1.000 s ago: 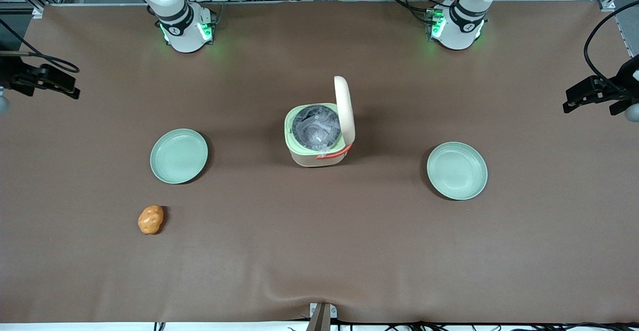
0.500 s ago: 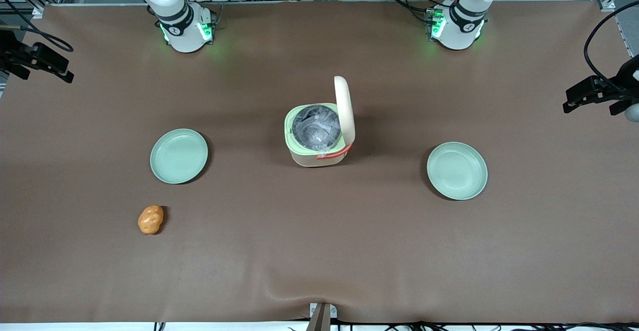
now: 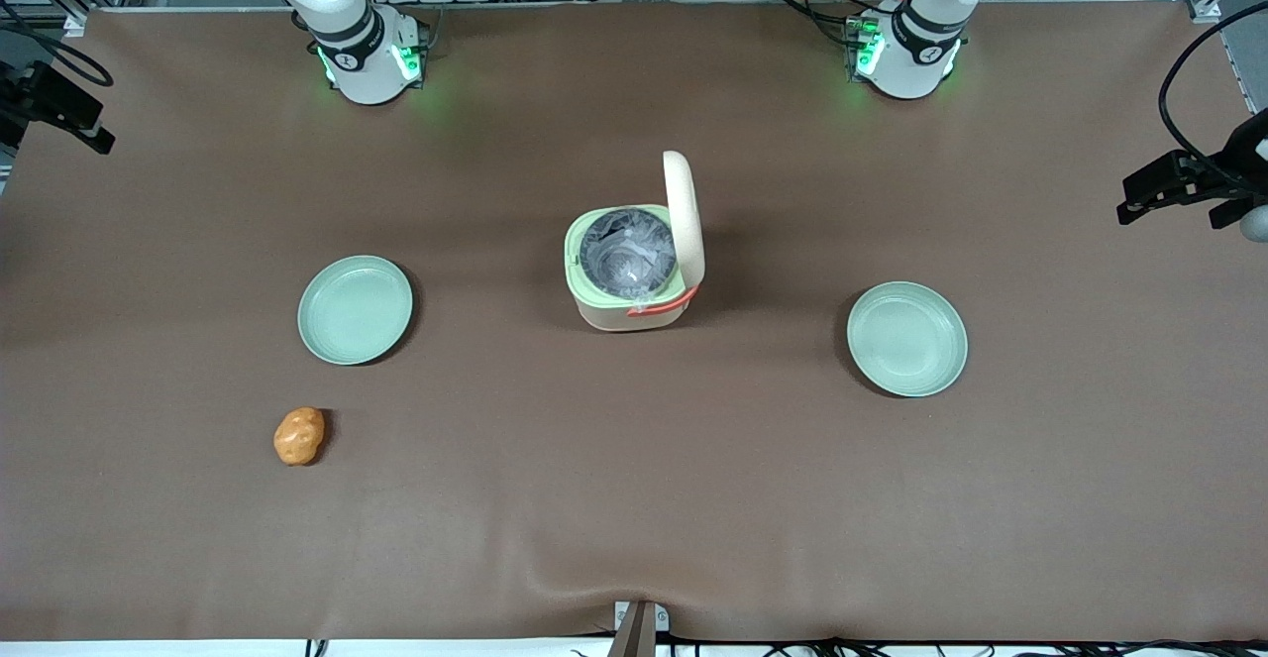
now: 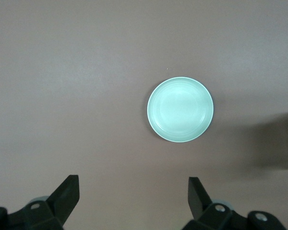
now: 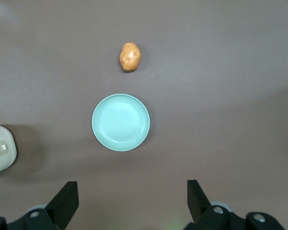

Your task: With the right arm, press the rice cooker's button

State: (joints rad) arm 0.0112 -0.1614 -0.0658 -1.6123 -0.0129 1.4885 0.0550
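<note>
Two plates: one pale green plate [image 3: 355, 309] is lying toward the working arm's end of the bench [image 3: 634, 498]; the second plate [image 3: 906, 338] is lying toward the parked arm's end.
Rice cooker: the rice cooker [image 3: 634, 261] is standing mid-bench between the plates with its lid [image 3: 684, 213] raised upright, unchanged from the earlier frames.
Potato: an orange-brown potato [image 3: 298, 435] is resting nearer the front camera than the first plate, also unmoved.
Tool: the tool [image 5: 132, 199] is hanging spread open, holding nothing, high above the first plate; over the last second it has been retreating toward the bench's edge, well apart from the cooker.
</note>
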